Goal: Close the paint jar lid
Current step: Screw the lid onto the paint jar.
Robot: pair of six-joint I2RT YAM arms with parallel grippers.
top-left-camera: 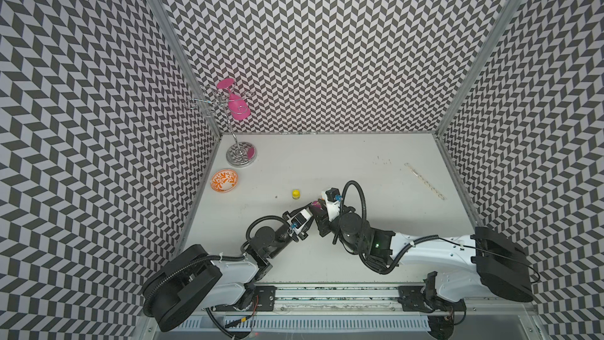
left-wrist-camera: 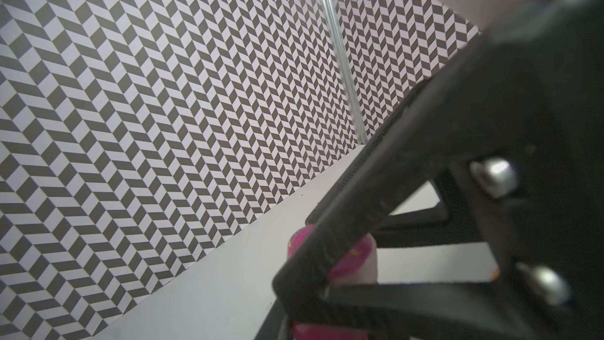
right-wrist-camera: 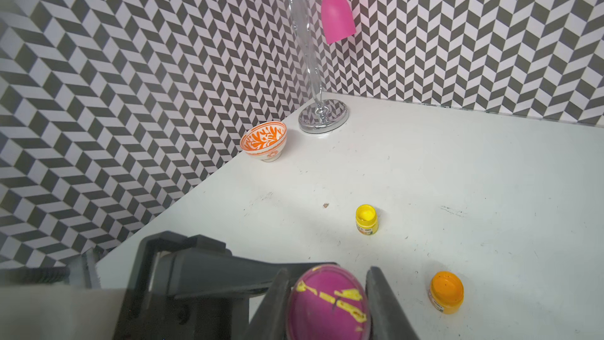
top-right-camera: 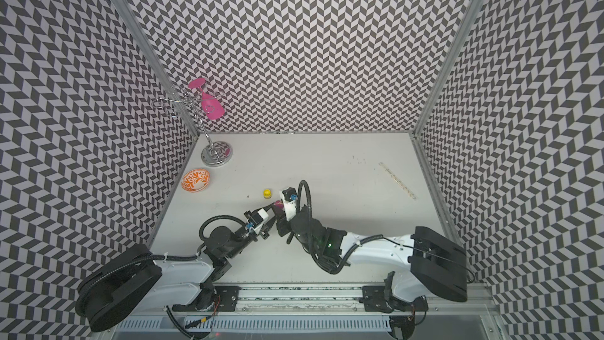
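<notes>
The paint jar (left-wrist-camera: 354,258) is a small magenta pot with a white label. It is held well above the white table (top-left-camera: 359,171), near the table's middle, where the two arms meet. My left gripper (top-left-camera: 310,208) comes in from the side and is shut on the jar's body. The lid (right-wrist-camera: 328,302) is magenta with yellow paint smears. My right gripper (right-wrist-camera: 327,276) is shut on it, one finger pressing on each side. In both top views only a sliver of magenta (top-right-camera: 278,205) shows between the black fingers. Whether the lid sits fully down on the jar is hidden.
A yellow paint jar (top-left-camera: 296,194) stands just behind the grippers, and an orange jar (right-wrist-camera: 446,292) stands beside them. At the back left are an orange-patterned bowl (top-left-camera: 224,181) and a chrome rack (top-left-camera: 241,155) holding a pink glass (top-left-camera: 238,109). A pale strip (top-left-camera: 425,180) lies at the right.
</notes>
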